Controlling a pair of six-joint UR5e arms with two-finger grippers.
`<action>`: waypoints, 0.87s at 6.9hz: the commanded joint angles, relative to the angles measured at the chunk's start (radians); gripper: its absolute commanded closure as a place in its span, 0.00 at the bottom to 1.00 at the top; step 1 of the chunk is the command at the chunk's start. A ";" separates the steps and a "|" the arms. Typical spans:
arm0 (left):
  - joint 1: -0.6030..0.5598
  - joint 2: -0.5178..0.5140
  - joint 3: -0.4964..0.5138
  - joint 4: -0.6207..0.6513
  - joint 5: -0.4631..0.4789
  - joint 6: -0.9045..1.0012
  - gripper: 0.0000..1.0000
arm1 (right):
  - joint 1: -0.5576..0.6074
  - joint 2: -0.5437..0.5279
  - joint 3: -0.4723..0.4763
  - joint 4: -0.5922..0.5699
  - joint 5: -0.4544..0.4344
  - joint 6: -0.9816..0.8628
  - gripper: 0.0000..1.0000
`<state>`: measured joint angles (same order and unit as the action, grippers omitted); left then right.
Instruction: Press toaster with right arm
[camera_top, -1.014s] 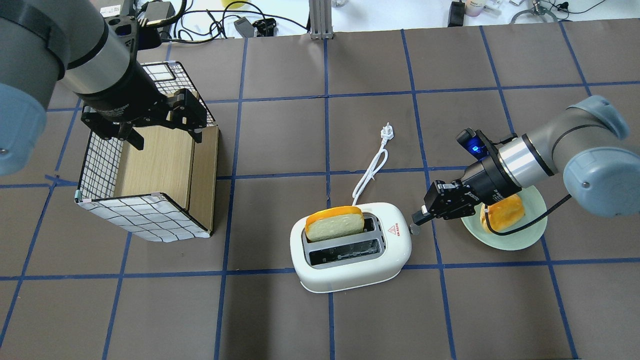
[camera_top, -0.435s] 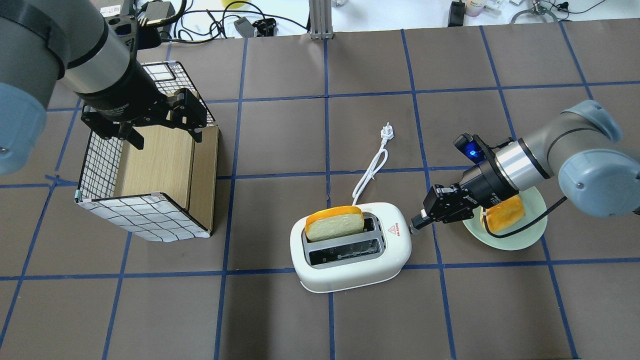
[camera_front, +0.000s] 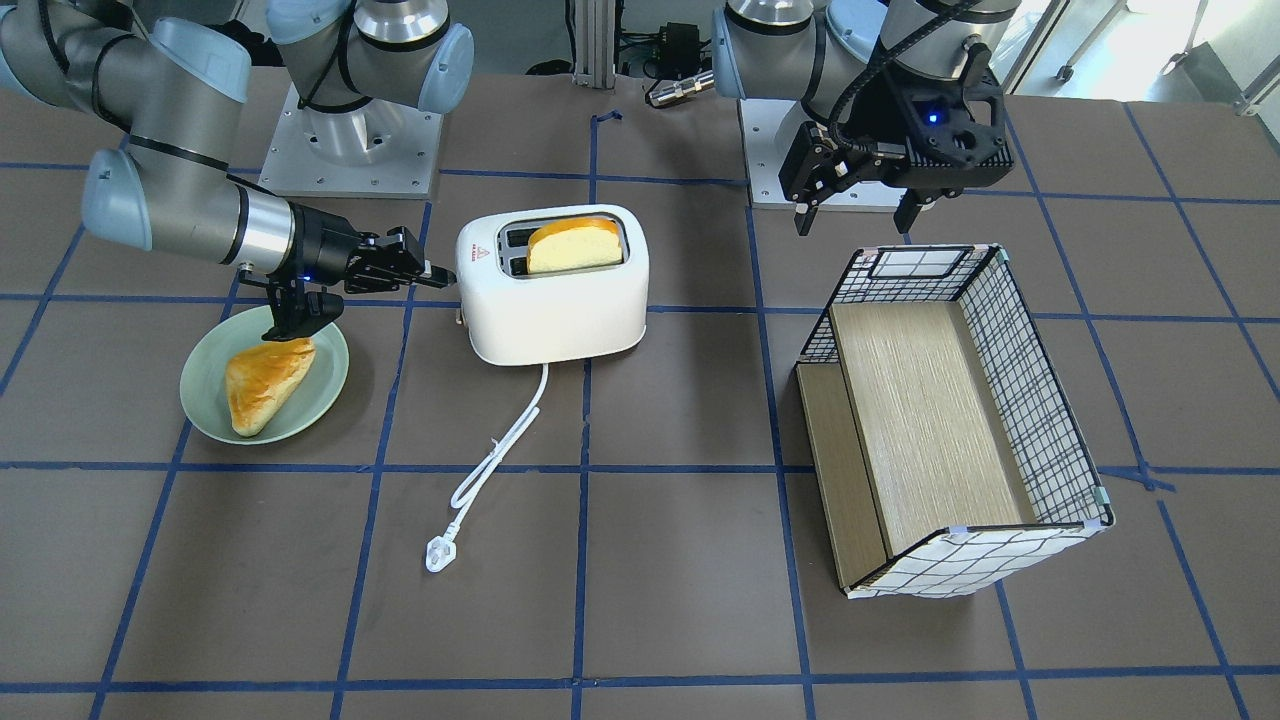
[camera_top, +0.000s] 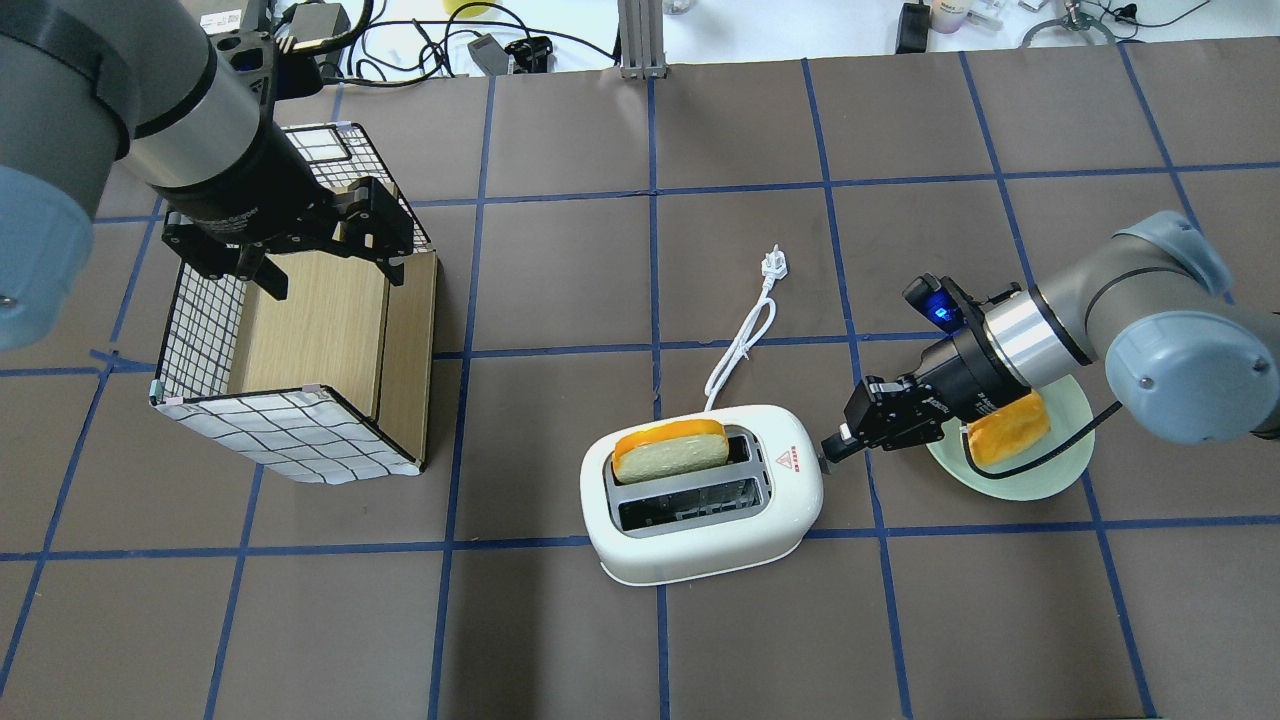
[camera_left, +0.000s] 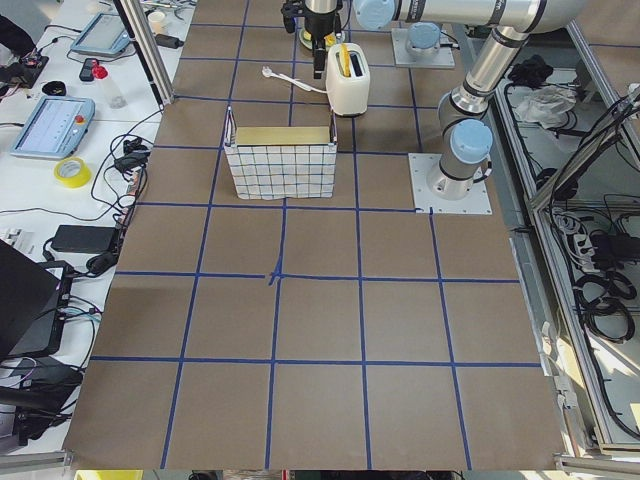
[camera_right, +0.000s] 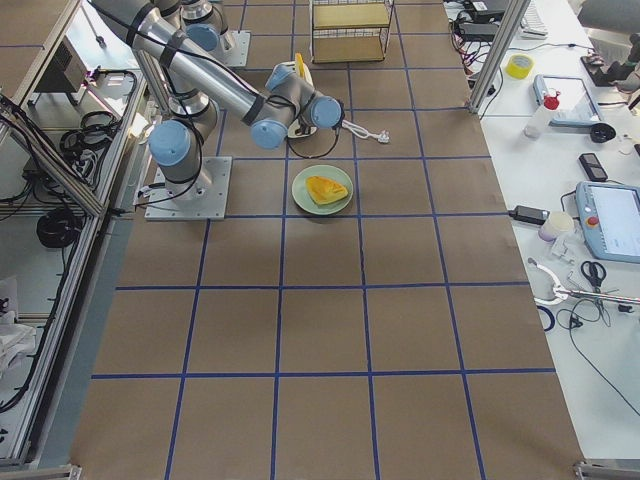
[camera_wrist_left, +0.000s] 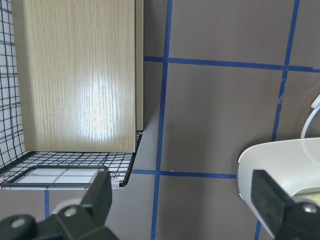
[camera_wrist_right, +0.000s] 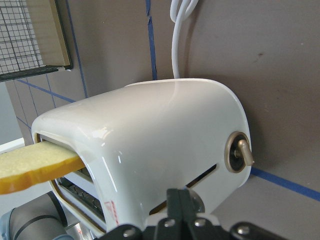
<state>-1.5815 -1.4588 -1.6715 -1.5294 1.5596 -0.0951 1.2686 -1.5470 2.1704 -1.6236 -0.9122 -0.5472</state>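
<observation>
The white toaster (camera_top: 700, 500) stands at the middle front of the table, with a bread slice (camera_top: 670, 450) sticking out of its far slot. It also shows in the front view (camera_front: 555, 300) and fills the right wrist view (camera_wrist_right: 150, 140). My right gripper (camera_top: 830, 447) is shut, and its tips touch the toaster's right end at the lever slot. In the right wrist view the fingertips (camera_wrist_right: 182, 207) sit low on that slot, beside a small knob (camera_wrist_right: 240, 152). My left gripper (camera_top: 330, 270) is open and empty above the wire basket.
A green plate (camera_top: 1045, 478) with a pastry (camera_top: 1005, 428) lies under my right wrist. The toaster's white cord (camera_top: 740, 340) runs away from it to a loose plug (camera_top: 773, 265). The wire basket with a wooden liner (camera_top: 300, 340) stands at the left.
My right gripper has moved lower and closer against the toaster's end. The bread slice has sunk a little into the slot. The left arm has not moved.
</observation>
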 joint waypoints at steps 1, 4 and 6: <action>0.000 0.000 0.000 0.000 0.000 0.000 0.00 | 0.000 0.027 0.043 -0.094 -0.001 0.000 1.00; 0.000 0.000 0.000 0.000 -0.001 0.000 0.00 | 0.000 0.041 0.043 -0.099 -0.001 0.004 1.00; 0.000 0.000 0.000 0.000 0.000 0.000 0.00 | 0.000 0.025 0.028 -0.078 -0.011 0.146 1.00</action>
<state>-1.5815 -1.4588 -1.6720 -1.5294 1.5590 -0.0951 1.2686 -1.5119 2.2079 -1.7147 -0.9160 -0.5022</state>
